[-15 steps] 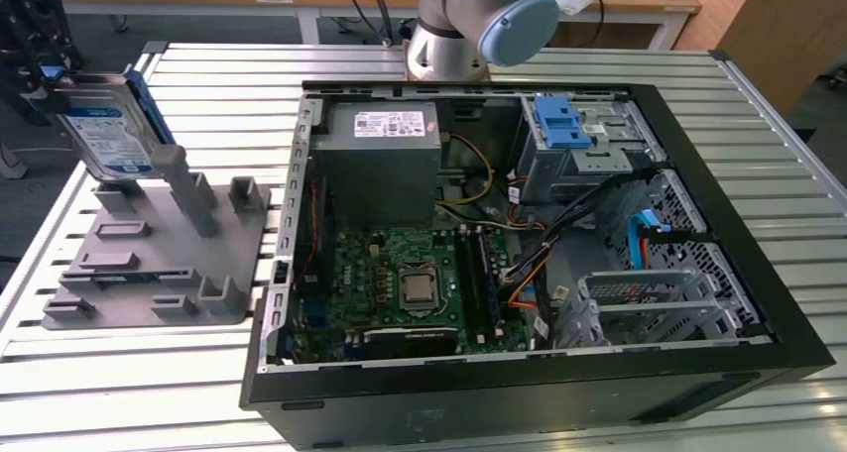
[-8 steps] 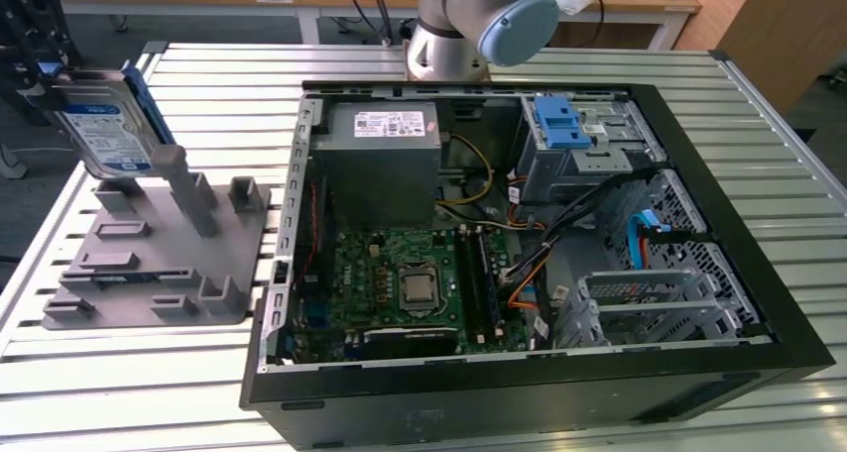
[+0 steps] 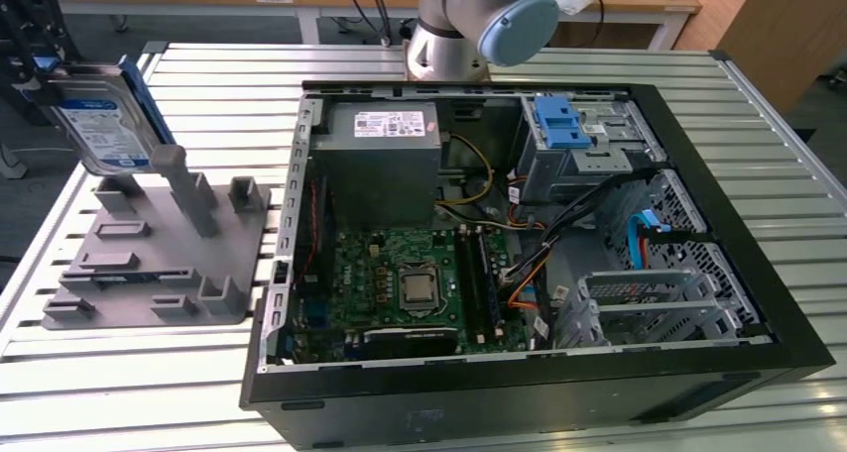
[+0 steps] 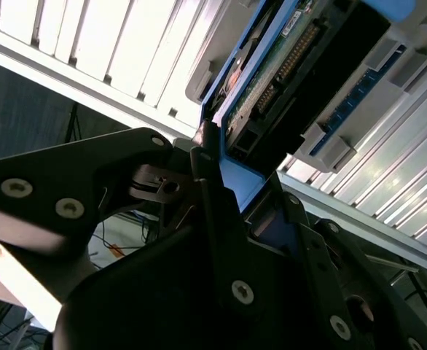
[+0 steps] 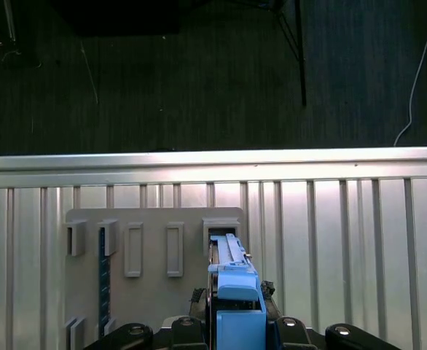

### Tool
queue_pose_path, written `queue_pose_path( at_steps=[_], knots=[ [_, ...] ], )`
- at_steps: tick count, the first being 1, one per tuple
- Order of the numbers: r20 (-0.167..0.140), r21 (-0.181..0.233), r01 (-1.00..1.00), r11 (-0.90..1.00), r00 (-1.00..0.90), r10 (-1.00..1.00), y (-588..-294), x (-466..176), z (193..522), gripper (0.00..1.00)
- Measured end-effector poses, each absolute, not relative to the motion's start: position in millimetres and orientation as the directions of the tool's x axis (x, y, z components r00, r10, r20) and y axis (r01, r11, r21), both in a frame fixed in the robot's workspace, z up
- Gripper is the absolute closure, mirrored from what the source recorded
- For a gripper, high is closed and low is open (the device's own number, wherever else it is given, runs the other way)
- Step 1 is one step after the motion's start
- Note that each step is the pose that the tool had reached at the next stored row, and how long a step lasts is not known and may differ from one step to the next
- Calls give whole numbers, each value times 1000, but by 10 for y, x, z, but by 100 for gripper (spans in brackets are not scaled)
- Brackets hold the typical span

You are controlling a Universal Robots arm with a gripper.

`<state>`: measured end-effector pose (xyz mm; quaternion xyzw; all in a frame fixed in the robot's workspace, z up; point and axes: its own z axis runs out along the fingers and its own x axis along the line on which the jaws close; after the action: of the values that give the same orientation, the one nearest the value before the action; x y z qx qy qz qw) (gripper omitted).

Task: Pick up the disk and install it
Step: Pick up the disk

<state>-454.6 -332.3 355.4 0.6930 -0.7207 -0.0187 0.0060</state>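
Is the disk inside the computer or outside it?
Outside. The disk, upright, is held by the gripper above the grey holder, beside the open case.

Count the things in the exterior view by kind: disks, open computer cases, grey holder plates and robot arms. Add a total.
Disk: 1
Computer case: 1
Holder plate: 1
Robot arm: 1
Total: 4
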Motion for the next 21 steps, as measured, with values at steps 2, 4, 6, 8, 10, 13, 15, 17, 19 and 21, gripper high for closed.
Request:
queue_pose_path(
  at_steps=[2,4,6,8,10,13,15,17,19,21],
  knots=[
    [-17,35,-999,39,-39,-999,-3323,-4546,3572,64],
    [-17,35,-999,39,-39,-999,-3323,-4546,3591,64],
    [-17,35,-999,39,-39,-999,-3323,-4546,3611,64],
    [-17,35,-999,39,-39,-999,-3323,-4546,3632,64],
    [-17,35,-999,39,-39,-999,-3323,-4546,3653,64],
    [-17,35,-999,39,-39,-999,-3323,-4546,3688,64],
    [-17,35,-999,39,-39,-999,-3323,-4546,3711,64],
    [-17,35,-999,39,-39,-999,-3323,-4546,3731,64],
    [-17,35,-999,39,-39,-999,-3323,-4547,3740,64],
    [-17,35,-999,39,-39,-999,-3323,-4546,3742,64]
  ],
)
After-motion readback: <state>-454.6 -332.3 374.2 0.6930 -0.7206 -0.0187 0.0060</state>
